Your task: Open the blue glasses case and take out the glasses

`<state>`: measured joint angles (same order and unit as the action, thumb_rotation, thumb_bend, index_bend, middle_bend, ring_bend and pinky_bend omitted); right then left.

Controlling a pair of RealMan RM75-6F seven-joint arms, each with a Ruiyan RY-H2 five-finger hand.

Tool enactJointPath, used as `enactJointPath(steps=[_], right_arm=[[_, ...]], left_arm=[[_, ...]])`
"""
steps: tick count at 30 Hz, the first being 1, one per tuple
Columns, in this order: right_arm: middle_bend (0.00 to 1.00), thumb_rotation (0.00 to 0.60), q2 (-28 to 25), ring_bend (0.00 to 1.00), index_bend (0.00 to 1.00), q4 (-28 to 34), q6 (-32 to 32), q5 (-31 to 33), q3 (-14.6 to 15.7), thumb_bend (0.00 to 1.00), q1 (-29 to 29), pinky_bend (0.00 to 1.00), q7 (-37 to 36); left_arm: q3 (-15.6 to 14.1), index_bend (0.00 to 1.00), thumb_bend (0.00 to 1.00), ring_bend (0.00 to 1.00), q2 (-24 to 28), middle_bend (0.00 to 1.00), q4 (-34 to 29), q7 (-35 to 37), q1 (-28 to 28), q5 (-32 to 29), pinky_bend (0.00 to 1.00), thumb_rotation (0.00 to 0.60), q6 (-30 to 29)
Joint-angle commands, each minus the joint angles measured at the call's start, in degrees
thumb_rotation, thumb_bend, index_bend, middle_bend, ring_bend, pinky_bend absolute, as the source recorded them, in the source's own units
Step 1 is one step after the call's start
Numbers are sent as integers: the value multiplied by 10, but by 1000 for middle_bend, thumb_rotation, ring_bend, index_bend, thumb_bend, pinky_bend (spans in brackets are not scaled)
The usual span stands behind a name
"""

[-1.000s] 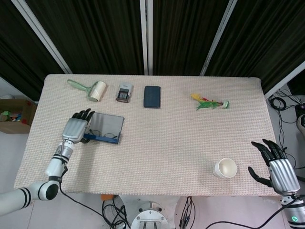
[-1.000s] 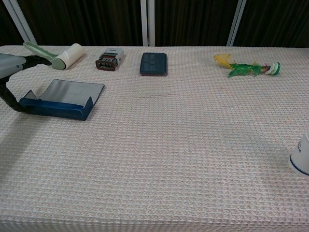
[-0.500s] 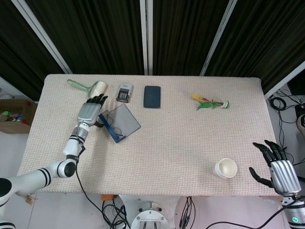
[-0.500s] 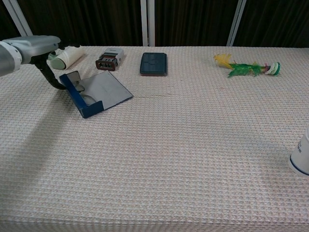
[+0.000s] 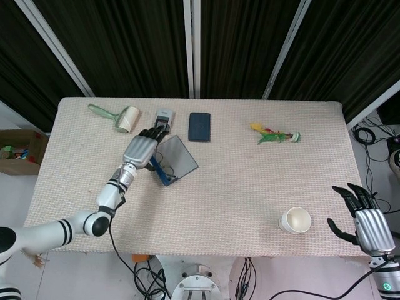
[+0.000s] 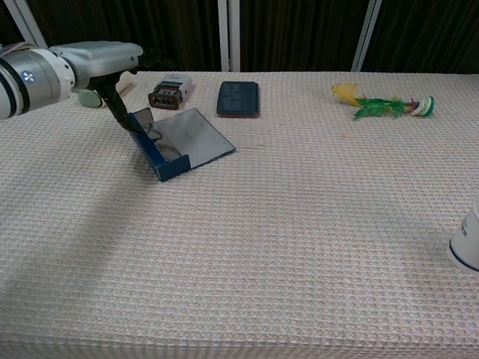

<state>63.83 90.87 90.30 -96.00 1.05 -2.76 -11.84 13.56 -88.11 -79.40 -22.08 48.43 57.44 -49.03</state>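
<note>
The blue glasses case (image 5: 175, 161) (image 6: 182, 142) lies open on the table, left of centre, its grey lid flat and its blue tray turned at an angle. Thin-framed glasses (image 6: 154, 137) lie in the tray. My left hand (image 5: 142, 150) (image 6: 96, 57) is at the tray's left end, its dark fingers (image 6: 118, 107) reaching down onto the end wall and pushing it. Only the head view shows my right hand (image 5: 367, 224), which hangs open off the table's front right corner, holding nothing.
Along the far edge lie a lint roller (image 5: 122, 117) (image 6: 90, 96), a small grey device (image 5: 163, 120) (image 6: 170, 90), a dark flat case (image 5: 199, 126) (image 6: 238, 98) and a green-and-yellow feather toy (image 5: 275, 134) (image 6: 382, 105). A paper cup (image 5: 295, 220) (image 6: 465, 244) stands front right.
My left hand has pushed the open case to the right and toward the far edge, turning it as it went. The right hand has barely moved.
</note>
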Motion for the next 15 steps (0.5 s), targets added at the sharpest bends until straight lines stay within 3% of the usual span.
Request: enactJointPath(steps=[1,2,6,9,15], right_arm=[[236,600,2,67,169,-2,-3,-1,-1,245,-2,141,-2],[236,600,3,67,169,-2,-4,-1,-1,246,-3,141,-2],[236,600,6,67,170,-6,-5,-2,-1,245,-5,141,-5],[236,600,6,67,172,-8,-4,-2,-1,245,-4,142,-8],[236,600,5,67,174,-11,3,-3,0,245,-1,142,-13]], left_arm=[[-41,215,308,59,44,26,-89,-31,-18,54,151,507,-33],[-50,236,365,59,48,26,-101,-40,-21,63,150,419,-38],[-74,309,523,58,47,26,-134,-55,-29,80,141,158,-48],[-80,324,575,53,34,25,-134,-60,-32,79,128,37,-53],[-86,326,578,51,14,24,-112,-79,-29,61,121,0,-50]])
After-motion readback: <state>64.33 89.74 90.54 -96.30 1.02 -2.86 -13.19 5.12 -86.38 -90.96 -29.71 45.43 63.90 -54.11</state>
